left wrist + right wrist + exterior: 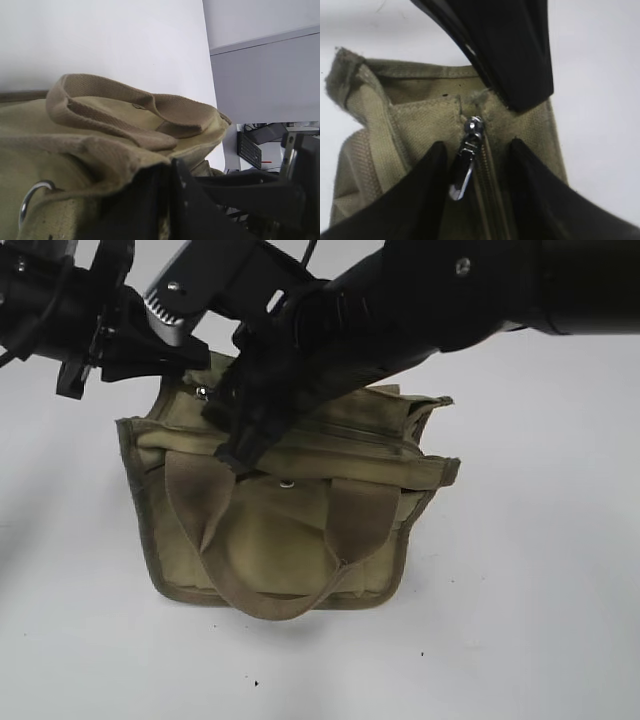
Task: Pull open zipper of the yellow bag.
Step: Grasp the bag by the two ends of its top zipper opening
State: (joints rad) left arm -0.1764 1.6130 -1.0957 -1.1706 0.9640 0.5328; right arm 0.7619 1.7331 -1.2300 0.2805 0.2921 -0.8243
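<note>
Here the right tool (472, 165) stands parted, its matte black fingers (427, 185) flanking the shiny silver pull of the zipper (465, 167); beneath lies the coarse-woven khaki yellow bag (290, 540) on the white worktop (520, 590); the left tool (185, 365) is clenched on the bag's upper-left corner.

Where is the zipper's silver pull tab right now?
In the right wrist view the pull tab hangs at the zipper's end on the yellow bag, between the right gripper fingers, nearer the left one.
</note>
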